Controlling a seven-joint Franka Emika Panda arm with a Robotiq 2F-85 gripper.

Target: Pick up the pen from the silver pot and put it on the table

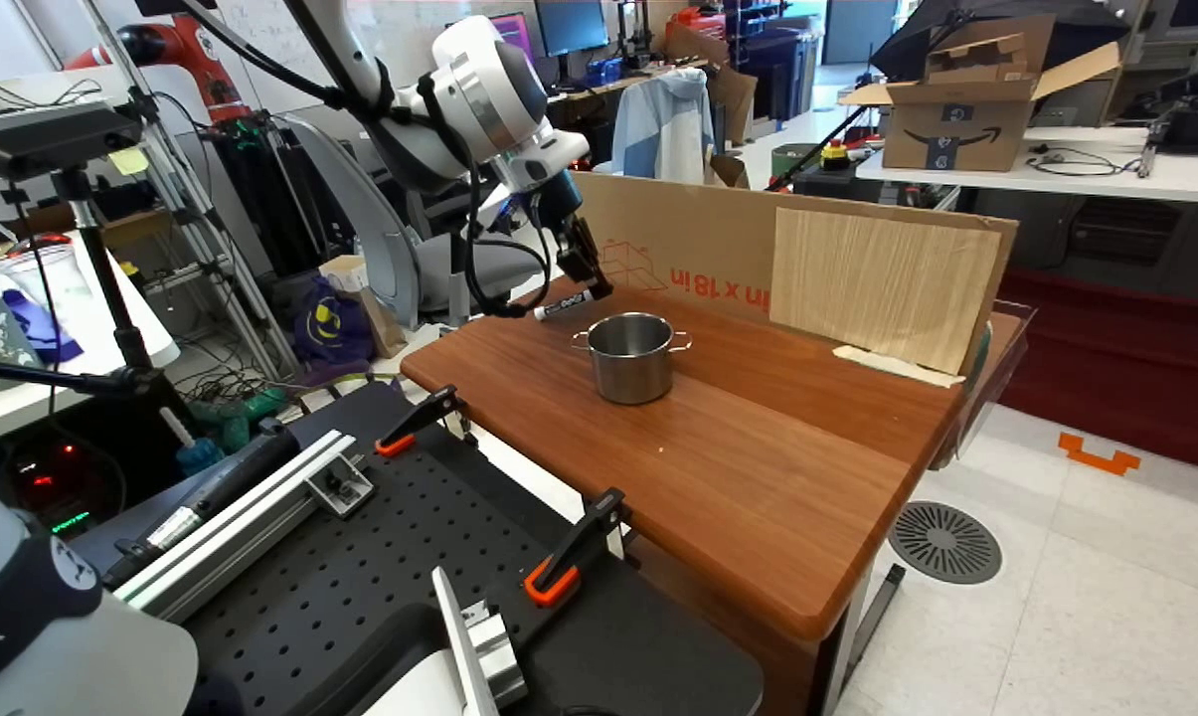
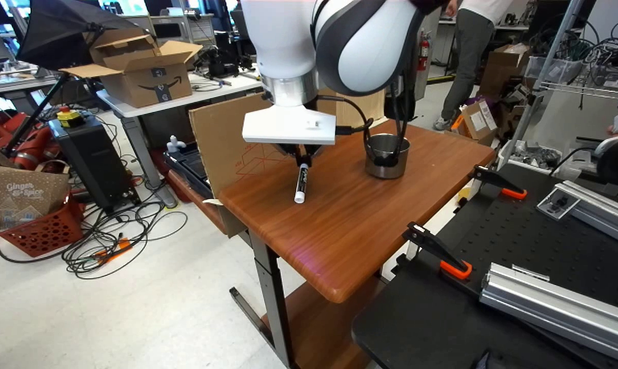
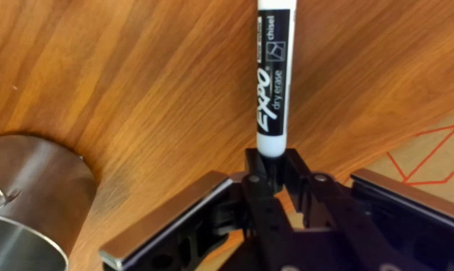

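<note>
Pen (image 3: 275,75), black-and-white marker, held by one end outside silver pot (image 3: 36,188), free end toward 12 o'clock in wrist view. Gripper (image 3: 274,165) closed, pinching dark end. Pot upright on worktop (image 3: 155,113), well apart, at 9 o'clock from gripper. Pick looks done; placing in hand. Whether pen touches worktop: cannot tell. Next move likely calls for lowering pen flat onto worktop, then opening gently.
</note>
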